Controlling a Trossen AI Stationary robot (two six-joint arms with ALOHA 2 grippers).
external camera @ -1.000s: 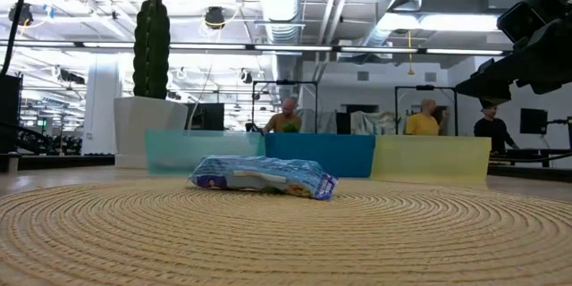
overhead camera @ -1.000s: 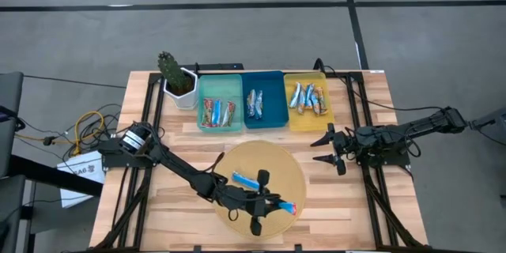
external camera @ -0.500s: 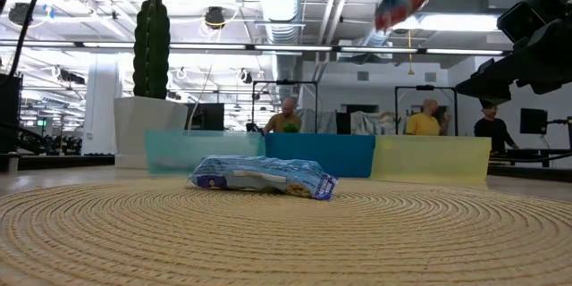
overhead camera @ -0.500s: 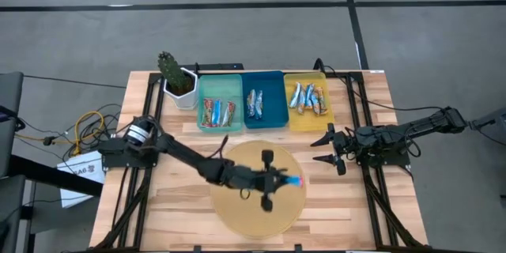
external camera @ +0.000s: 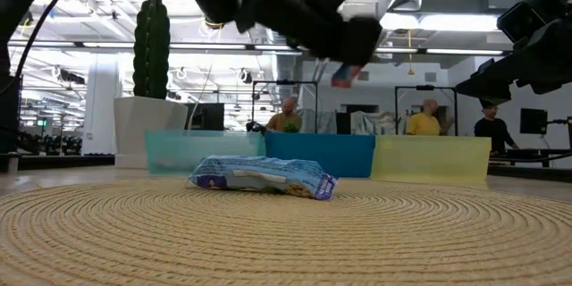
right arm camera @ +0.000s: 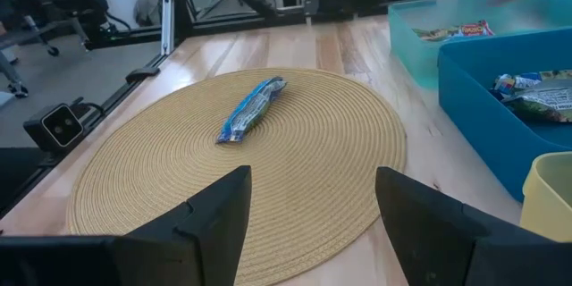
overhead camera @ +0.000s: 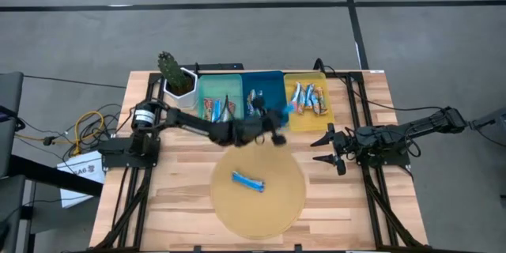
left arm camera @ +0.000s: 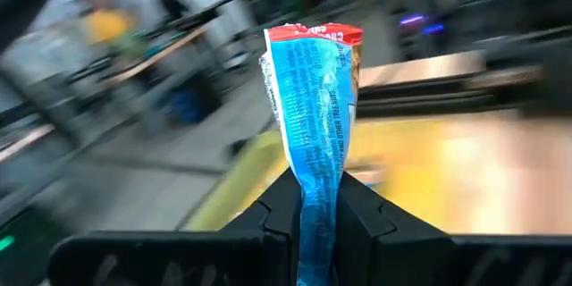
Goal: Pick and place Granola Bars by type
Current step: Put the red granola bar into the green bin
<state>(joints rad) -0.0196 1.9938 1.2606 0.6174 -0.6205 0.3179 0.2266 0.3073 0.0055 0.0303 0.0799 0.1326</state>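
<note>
1. High view: my left gripper [overhead camera: 278,126], clamped tight on a blue-white granola bar [left arm camera: 310,134], has moved from lower centre up to the trays.
2. One bar [overhead camera: 247,180] remains on the round mat [overhead camera: 277,205].
3. My right gripper [overhead camera: 330,149] stays spread wide, empty, centre right.

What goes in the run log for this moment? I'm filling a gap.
left gripper: shut on blue bar, over trays | right gripper: open, waiting beside yellow tray | mat: one bar left
</note>
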